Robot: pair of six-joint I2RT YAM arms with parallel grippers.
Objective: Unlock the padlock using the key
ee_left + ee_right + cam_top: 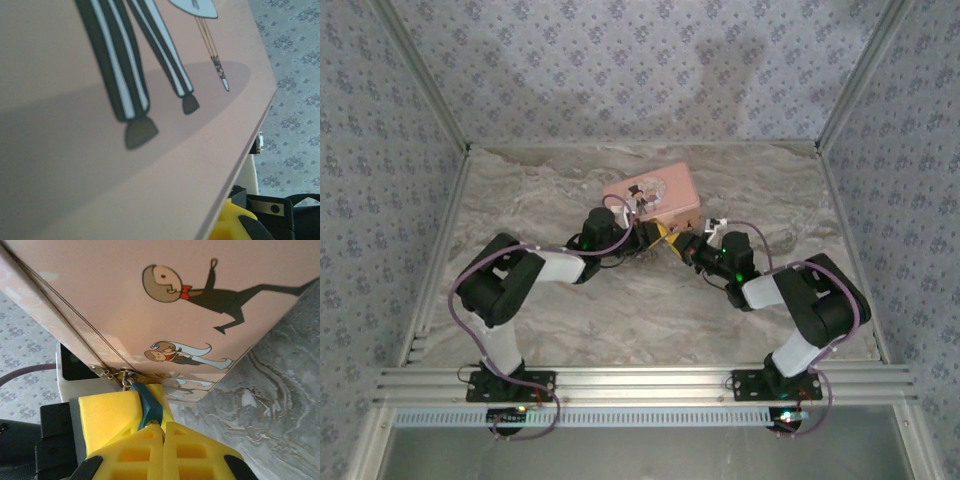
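Pinching a small brass key (pixel 154 424) in the right gripper (pixel 162 429), low in the middle of the right wrist frame: yellow lattice fingers pressed flat together, no gap along the seam, only the key's tip poking out at the top. Touching, with that tip, the underside of a teal padlock (pixel 149 407) just above.

Clamped on the padlock from both sides, as far as can be told, the left gripper (pixel 146 394): a thick yellow finger to the left, a thinner one to the right, both tight against the teal body.

Above the padlock, near mid frame, a metal ring (pixel 128 378) hooked to a small clasp (pixel 102 371); from there the thin double line of the box's lid seam running to the upper left corner.

Behind, across the upper frame, a pink box (pixel 125 315) printed with cartoon figures, its lower corner meeting the marble-patterned table (pixel 280 390) at the right.

From overhead, both grippers nose to nose just right of frame centre, a yellow patch between them, hard against the near edge of the pink box.

In the left wrist frame, close up, the box's pink face with striped cartoon legs, a bit of yellow at the bottom edge, flowered wallpaper (pixel 295 100) at the right.
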